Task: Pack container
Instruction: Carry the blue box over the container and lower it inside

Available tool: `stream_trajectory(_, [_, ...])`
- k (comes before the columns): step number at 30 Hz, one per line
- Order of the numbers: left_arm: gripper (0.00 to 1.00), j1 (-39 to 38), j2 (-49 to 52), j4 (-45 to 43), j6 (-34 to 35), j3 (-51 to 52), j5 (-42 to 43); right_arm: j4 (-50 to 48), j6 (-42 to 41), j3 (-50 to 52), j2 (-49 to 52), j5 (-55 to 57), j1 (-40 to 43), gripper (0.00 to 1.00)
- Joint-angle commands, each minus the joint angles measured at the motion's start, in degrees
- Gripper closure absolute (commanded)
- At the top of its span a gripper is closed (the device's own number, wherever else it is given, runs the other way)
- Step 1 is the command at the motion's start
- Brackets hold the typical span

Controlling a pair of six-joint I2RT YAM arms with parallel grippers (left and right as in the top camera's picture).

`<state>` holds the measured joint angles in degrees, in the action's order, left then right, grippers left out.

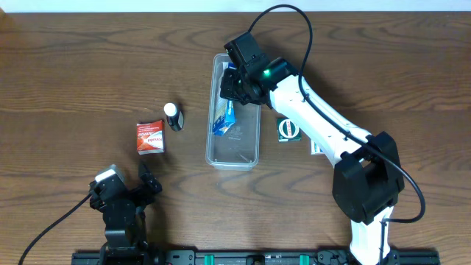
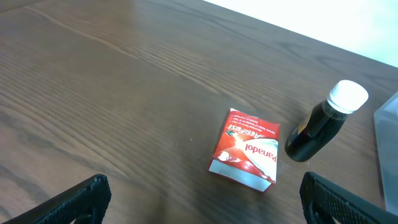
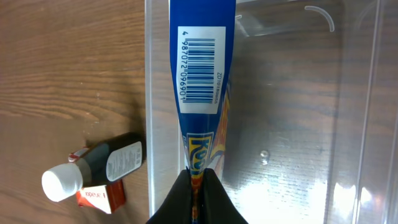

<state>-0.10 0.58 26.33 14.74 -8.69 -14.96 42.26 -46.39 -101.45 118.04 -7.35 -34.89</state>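
The clear plastic container (image 1: pixel 248 151) lies lengthwise at the table's middle and also fills the right wrist view (image 3: pixel 292 124). My right gripper (image 1: pixel 237 87) is over its far end, shut on a blue carton (image 1: pixel 224 118) that hangs down inside the container, close to its left wall. In the right wrist view the fingers (image 3: pixel 198 186) pinch the carton's (image 3: pixel 202 68) flat end. My left gripper (image 1: pixel 143 184) is open and empty near the table's front left; its fingers (image 2: pixel 205 199) frame the Panadol box ahead of them.
A red and white Panadol box (image 1: pixel 150 137) and a small dark bottle with a white cap (image 1: pixel 173 115) lie left of the container. A green and white packet (image 1: pixel 288 129) and a white item (image 1: pixel 316 148) lie right of it, partly under my right arm.
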Motion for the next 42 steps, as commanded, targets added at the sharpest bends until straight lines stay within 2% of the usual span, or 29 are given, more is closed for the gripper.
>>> stream_trajectory(1, [0.02,0.1,-0.3,0.2,-0.6,1.1,0.0,-1.0,0.5,-0.3,-0.2,-0.4,1.0,0.94])
stream_trajectory(9, [0.02,0.2,-0.3,0.2,-0.6,1.1,0.0,-2.9,3.8,0.4,0.4,1.3,2.4,0.87])
stream_trajectory(20, [0.02,0.1,-0.3,0.2,-0.6,1.1,0.0,-4.7,3.8,1.1,1.2,0.9,2.1,0.89])
stream_trajectory(24, [0.02,0.1,-0.3,0.2,-0.5,1.1,0.0,-7.6,3.8,2.6,1.2,0.9,1.8,0.82])
stream_trajectory(29, [0.02,0.2,-0.3,0.2,-0.6,1.1,0.0,-13.2,2.7,6.8,1.2,0.1,1.4,0.79])
stream_trajectory(33, [0.02,0.1,-0.3,0.2,-0.5,1.1,0.0,-15.5,2.8,8.2,1.2,-1.9,1.5,0.82])
stream_trajectory(36, [0.02,0.1,-0.3,0.2,-0.5,1.1,0.0,-17.1,6.4,8.0,0.2,-2.3,1.9,0.83])
stream_trajectory(42, [0.02,0.1,-0.3,0.2,-0.5,1.1,0.0,-14.0,10.5,7.7,-3.2,-1.6,3.1,0.95])
